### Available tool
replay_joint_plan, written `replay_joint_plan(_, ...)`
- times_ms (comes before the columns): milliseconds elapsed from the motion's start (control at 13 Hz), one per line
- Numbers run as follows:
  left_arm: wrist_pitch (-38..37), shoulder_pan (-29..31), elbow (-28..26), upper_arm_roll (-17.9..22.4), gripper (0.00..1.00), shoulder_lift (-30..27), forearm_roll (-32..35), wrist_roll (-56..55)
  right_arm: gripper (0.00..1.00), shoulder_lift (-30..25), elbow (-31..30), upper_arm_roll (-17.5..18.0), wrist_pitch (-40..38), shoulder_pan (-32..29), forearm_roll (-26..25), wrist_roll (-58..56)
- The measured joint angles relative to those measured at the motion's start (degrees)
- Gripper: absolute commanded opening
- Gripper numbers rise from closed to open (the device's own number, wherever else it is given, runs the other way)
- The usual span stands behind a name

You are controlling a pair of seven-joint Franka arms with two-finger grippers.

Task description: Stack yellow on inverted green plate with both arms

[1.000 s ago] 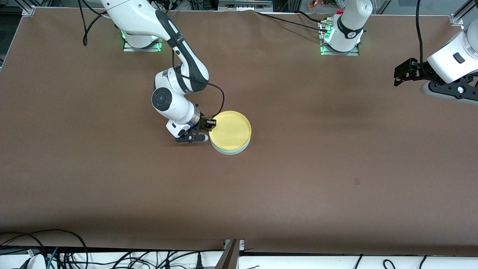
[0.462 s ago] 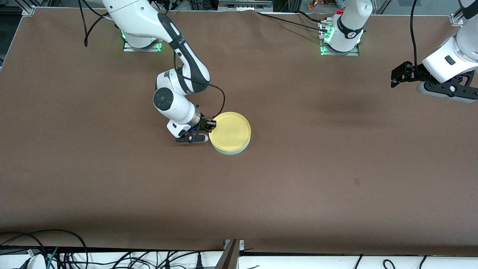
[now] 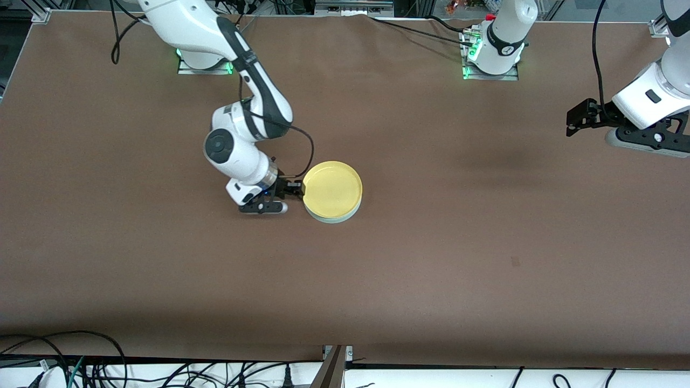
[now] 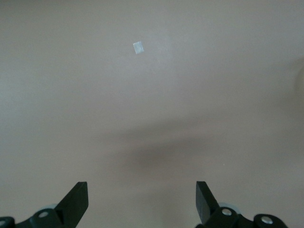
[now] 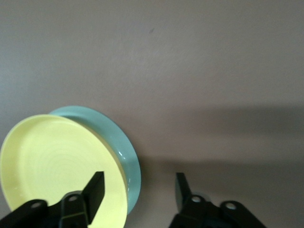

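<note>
The right gripper (image 3: pixel 294 188) sits spread apart just beside the yellow plate (image 3: pixel 332 188), which rests on the green plate (image 3: pixel 334 217) (only its rim shows) mid-table (image 3: pixel 431 242). The left gripper (image 4: pixel 142 202), fingers spread and empty, hangs over the left arm's end. No writing is legible.

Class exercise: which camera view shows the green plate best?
The right wrist view: the green plate shows a broad rim under the yellow plate. The front view shows only a thin edge; the left wrist view shows none.
</note>
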Motion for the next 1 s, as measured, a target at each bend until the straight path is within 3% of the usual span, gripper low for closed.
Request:
replay_joint_plan(308,0.00,0.03,1.33,0.05,1.00,0.61,-1.02,-1.09,1.00,-2.60,14.52,-10.30,-26.08,-0.15,-9.83,-1.29)
replay_joint_plan(462,0.08,0.91,2.60,0.12,1.00,1.13,-3.21,-2.32,1.00,-2.80,19.40,-15.52,-34.98,-0.19,-11.21,-7.12)
replay_joint_plan(692,0.09,3.04,4.94,0.23,1.00,2.11,-3.62,-2.32,1.00,-2.83,23.23,-23.14,-44.01,-0.33,-11.29,-15.58)
replay_joint_plan(1000,0.09,4.11,6.65,0.16,1.00,2.30,-3.64,-2.29,1.00,-4.00,27.53,-28.29,-52.83,-0.57,-11.31,-17.47)
